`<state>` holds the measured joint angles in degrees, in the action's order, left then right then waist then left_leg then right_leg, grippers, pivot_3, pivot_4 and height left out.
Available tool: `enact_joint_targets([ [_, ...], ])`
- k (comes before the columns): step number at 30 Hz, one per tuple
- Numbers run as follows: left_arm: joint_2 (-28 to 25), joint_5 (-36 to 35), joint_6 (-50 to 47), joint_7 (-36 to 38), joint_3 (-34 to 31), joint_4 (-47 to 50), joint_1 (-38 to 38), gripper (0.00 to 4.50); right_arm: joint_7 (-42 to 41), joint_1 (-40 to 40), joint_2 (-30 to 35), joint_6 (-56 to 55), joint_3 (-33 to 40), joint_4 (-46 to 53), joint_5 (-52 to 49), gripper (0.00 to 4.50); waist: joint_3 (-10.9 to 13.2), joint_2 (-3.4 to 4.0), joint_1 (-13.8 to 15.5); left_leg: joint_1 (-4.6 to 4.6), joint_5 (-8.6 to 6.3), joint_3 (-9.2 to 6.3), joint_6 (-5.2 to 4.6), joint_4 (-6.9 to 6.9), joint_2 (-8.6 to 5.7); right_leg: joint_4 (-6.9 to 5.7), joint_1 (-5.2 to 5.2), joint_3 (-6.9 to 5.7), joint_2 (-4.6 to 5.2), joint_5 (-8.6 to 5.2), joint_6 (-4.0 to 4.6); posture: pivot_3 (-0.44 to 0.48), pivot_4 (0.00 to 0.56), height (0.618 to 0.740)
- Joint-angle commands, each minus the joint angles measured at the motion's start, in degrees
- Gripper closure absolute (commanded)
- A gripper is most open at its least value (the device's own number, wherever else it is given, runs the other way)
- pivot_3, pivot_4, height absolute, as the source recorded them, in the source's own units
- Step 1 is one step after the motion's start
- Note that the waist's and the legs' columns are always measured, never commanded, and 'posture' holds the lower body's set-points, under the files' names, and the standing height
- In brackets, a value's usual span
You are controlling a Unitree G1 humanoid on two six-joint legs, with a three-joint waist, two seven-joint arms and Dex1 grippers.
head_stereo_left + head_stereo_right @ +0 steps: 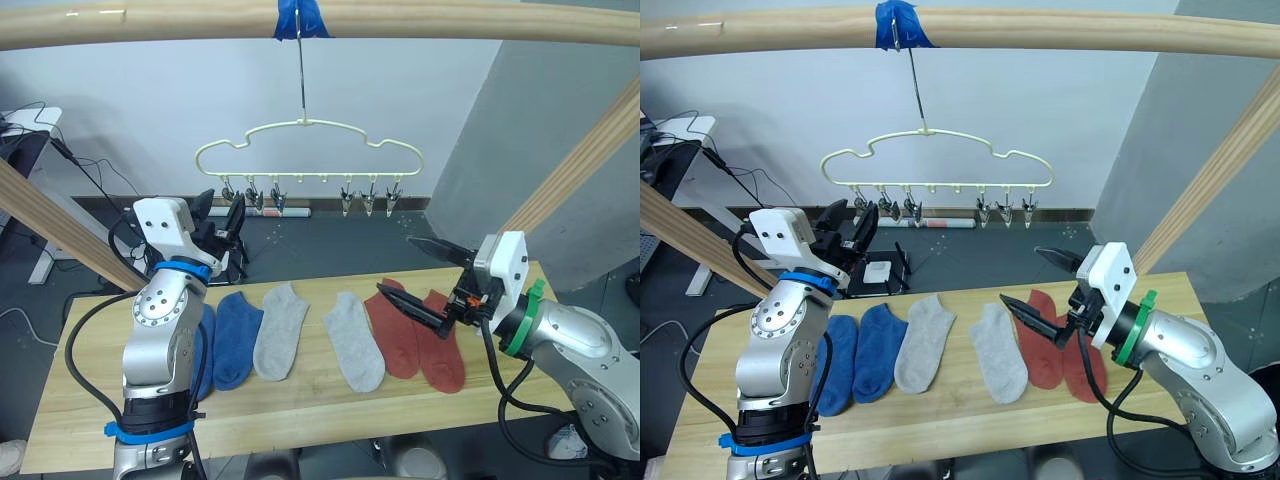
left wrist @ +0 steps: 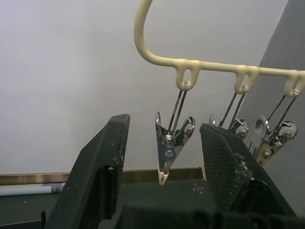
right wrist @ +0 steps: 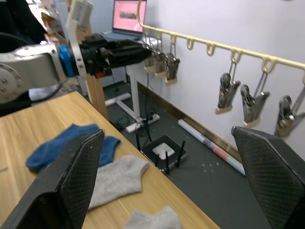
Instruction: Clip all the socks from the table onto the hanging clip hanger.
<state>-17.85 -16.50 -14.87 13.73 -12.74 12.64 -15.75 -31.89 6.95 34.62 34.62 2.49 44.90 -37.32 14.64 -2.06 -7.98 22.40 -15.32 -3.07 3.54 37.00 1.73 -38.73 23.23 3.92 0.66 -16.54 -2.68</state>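
Lying flat in a row across the bench [image 1: 300, 410], all six socks sit unclipped: two blue socks [image 1: 235, 338] at the robot's left, two light grey socks [image 1: 281, 330] in the middle, and two rust red socks [image 1: 395, 333] at the right, the red pair touching along their edges. The right end effector [image 1: 428, 285] hovers well above the red socks, its two black fingers spread wide and holding nothing. The left end effector [image 1: 222, 215] is raised well above the blue socks, up at the leftmost end of the clip row; its fingers are also parted and empty, and in the left wrist view one silver clip [image 2: 170, 148] hangs between them without either finger touching it. The clip hanger [image 1: 310, 150] hangs beyond the bench's far edge, its long hook caught on blue tape [image 1: 299, 17] around a round wooden pole [image 1: 450, 22]; every clip is bare. Slanted wooden poles [image 1: 585, 160] flank the bench at both sides. On the dark floor behind lie a small black stand [image 1: 876, 272] and a pale roll [image 1: 940, 224] against the wall.
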Motion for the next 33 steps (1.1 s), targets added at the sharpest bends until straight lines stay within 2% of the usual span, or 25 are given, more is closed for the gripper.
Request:
enact_joint_targets([
  [1,-0.37,0.25,0.38,-0.22,-0.17,1.26,-0.9,1.94,-2.06,1.5,0.51,-0.87,-0.98,2.06,-1.41,0.0,0.0,0.0,0.0,0.0,0.0,0.0,0.0,0.0,0.0,0.0,0.0,0.0,0.0,0.0,0.0,-0.247,0.252,0.74],
  [20,-0.43,0.7,0.7,-0.15,0.43,0.13,-2.21,1.94,-5.13,4.71,0.39,-1.64,-3.61,-0.42,-0.96,0.0,0.0,0.0,0.0,0.02,0.0,-0.03,0.0,0.04,-0.03,-0.05,0.0,-0.05,0.05,0.01,0.0,-0.246,0.25,0.74],
  [23,-0.54,0.97,0.55,-0.06,0.75,-0.22,-2.44,2.48,-4.89,4.72,0.28,-1.56,-3.55,-0.41,-0.98,0.0,0.0,0.0,-0.01,0.02,0.0,-0.02,0.0,0.04,-0.04,-0.05,0.0,-0.05,0.06,0.01,0.0,-0.246,0.25,0.74],
  [28,-0.62,1.24,0.78,-0.04,0.9,-0.42,-2.64,3.96,-4.64,4.76,0.1,-1.57,-3.51,-0.41,-0.98,0.0,0.0,0.0,0.0,0.02,0.0,-0.02,0.0,0.04,-0.04,-0.07,0.0,-0.05,0.06,0.01,0.0,-0.246,0.25,0.74],
  [30,-0.67,1.4,0.96,0.03,0.86,-0.37,-2.6,4.25,-4.59,4.62,0.08,-1.58,-3.58,-0.32,-0.9,0.0,0.0,0.0,0.0,0.02,0.0,-0.02,0.0,0.04,-0.04,-0.08,0.0,-0.05,0.06,0.01,0.0,-0.246,0.248,0.74],
  [33,-0.93,1.77,1.18,0.22,0.87,-0.25,-2.4,4.47,-4.58,4.0,0.17,-1.73,-3.77,-0.26,-0.38,0.0,0.0,0.0,0.0,0.02,0.0,-0.02,0.0,0.05,-0.04,-0.1,0.0,-0.05,0.07,0.01,0.0,-0.246,0.248,0.74],
])
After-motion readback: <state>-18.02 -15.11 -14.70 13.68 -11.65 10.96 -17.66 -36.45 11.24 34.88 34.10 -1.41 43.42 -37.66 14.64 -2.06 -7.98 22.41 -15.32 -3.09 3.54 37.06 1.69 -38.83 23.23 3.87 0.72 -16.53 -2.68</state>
